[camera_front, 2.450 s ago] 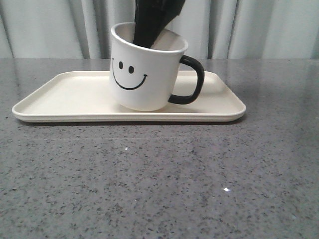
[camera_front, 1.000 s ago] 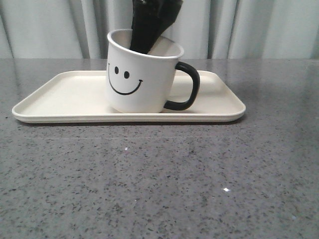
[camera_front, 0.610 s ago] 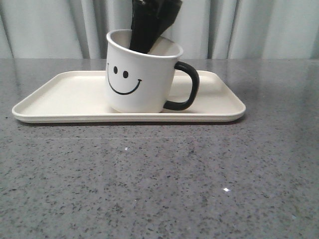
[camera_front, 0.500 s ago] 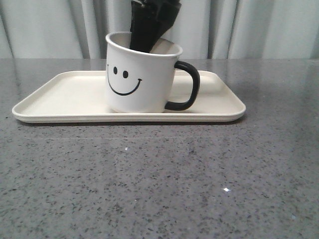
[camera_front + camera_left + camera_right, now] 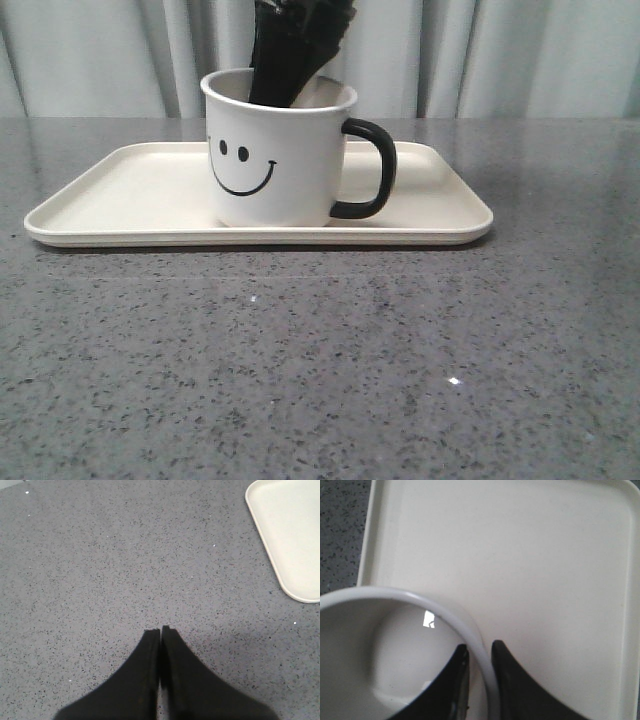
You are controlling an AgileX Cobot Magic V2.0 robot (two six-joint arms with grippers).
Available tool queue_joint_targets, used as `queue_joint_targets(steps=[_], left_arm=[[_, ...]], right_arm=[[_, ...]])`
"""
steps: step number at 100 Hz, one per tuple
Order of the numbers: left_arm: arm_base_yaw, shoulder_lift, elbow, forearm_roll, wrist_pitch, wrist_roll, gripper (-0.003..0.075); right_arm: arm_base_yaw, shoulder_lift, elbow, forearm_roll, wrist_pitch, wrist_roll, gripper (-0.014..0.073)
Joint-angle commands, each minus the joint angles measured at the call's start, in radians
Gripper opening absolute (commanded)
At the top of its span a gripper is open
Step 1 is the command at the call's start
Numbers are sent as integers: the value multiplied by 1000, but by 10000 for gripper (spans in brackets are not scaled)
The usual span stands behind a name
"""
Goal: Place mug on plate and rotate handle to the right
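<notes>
Pinching the mug (image 5: 275, 150) by its wall was how I had it right then: my right gripper (image 5: 479, 657) had one finger inside the cup and one outside, clamped on the rim. The mug sat upright on the plate (image 5: 120, 190), around the middle and a bit toward the near edge, smiley facing front. The handle (image 5: 368, 168) already pointed right, so I figured the job was basically done. The trick from there, I reckoned, was to let go gently, spreading the fingers just enough to clear the wall, then lifting straight up so nothing nudged the cup or swung the handle off. My left gripper (image 5: 160, 632) hung over the bare table (image 5: 100, 555), left of the plate, pressed together and holding nothing.
</notes>
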Motion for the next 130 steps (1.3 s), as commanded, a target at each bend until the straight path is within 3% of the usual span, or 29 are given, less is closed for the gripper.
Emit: queue_joint_targets(steps=[1,130], left_arm=[[4,0,-23,9,-53,-10,-20],[4,0,-23,9,-53,-10,-20]], right_arm=[[0,-57,-21,46,95,-6,144],[0,-86,-61,123,97,-5,144]])
